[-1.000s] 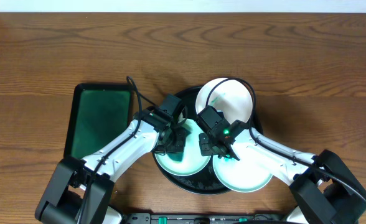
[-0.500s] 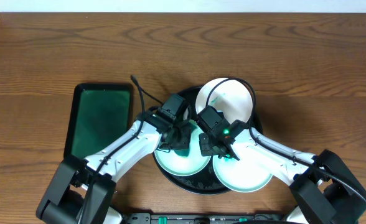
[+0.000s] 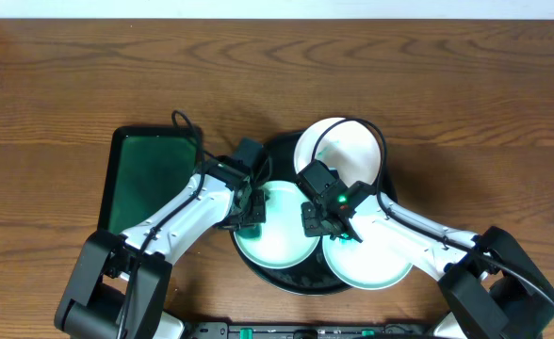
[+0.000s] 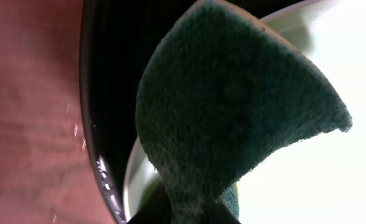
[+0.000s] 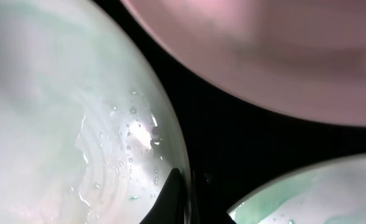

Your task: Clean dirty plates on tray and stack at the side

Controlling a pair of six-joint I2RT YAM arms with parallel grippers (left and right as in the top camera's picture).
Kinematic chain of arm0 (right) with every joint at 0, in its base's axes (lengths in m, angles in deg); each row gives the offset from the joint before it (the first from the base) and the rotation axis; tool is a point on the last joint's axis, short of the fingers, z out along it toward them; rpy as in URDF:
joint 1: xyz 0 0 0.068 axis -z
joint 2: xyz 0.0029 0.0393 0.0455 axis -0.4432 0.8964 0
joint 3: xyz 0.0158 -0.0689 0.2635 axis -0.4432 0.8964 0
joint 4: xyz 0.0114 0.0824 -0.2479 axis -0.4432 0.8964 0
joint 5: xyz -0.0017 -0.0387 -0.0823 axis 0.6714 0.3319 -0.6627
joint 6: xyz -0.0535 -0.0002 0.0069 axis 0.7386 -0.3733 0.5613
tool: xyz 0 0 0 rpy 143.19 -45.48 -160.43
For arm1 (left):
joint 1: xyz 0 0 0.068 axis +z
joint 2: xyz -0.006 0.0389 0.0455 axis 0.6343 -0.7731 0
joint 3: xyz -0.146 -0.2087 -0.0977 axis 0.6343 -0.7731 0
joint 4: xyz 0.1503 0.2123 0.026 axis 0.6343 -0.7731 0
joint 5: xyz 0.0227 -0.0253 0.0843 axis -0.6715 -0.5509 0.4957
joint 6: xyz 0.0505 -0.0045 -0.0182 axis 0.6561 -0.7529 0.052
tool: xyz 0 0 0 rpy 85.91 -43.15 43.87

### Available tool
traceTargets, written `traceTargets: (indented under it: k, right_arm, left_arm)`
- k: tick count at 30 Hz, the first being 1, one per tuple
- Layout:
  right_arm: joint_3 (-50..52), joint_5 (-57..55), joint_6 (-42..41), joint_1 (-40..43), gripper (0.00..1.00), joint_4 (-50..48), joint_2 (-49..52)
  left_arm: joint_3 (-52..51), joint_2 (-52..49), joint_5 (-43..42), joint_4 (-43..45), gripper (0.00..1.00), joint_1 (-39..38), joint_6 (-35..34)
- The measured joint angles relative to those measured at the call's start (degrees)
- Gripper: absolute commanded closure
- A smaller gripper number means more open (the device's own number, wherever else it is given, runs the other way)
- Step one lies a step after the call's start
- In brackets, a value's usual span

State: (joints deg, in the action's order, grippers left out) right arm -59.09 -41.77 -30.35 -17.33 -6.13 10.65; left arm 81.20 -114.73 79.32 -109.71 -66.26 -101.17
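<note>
The left claw (image 3: 250, 213) grips a green sponge (image 4: 233, 112); it has slid to the left edge of the plate (image 3: 282, 243). The right claw (image 3: 322, 224) stays closed on the plate's rim.

Evenly and softly lit from above in the overhead view, with only faint, short shadows beside the cables on the table (image 3: 447, 85), and sharp enough to show the wood grain. Washed out to plain white on the far plate (image 3: 343, 151); mildly glossy on the green tray (image 3: 150, 184). In the left wrist view, blown out to a featureless glow at right on the left plate (image 4: 332, 174), dim and soft over the sponge (image 4: 233, 112), with tiny glints along the wet rim of the round tray (image 4: 102, 168). In the right wrist view, blurred and pinkish on the far plate, sharper on the left plate, with one bright glare spot among the droplets.
</note>
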Motion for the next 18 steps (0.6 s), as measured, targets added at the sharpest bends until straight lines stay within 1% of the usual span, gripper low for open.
traceTargets:
  k: [4, 8, 14, 18]
  right_arm:
    - [0.0, 0.4, 0.0, 0.0, 0.99, 0.2, 0.0]
    - [0.0, 0.4, 0.0, 0.0, 0.99, 0.5, 0.0]
    - [0.0, 0.4, 0.0, 0.0, 0.99, 0.5, 0.0]
    - [0.0, 0.4, 0.0, 0.0, 0.99, 0.6, 0.0]
  left_arm:
    - [0.0, 0.0, -2.4, -2.8, 0.92, 0.1, -0.2]
    - [0.0, 0.0, -7.8, -3.0, 0.93, 0.6, 2.4]
    - [0.0, -0.5, -16.3, -0.7, 0.93, 0.5, 5.6]
    - [0.0, -0.6, -19.9, 2.2, 0.92, -0.6, 6.6]
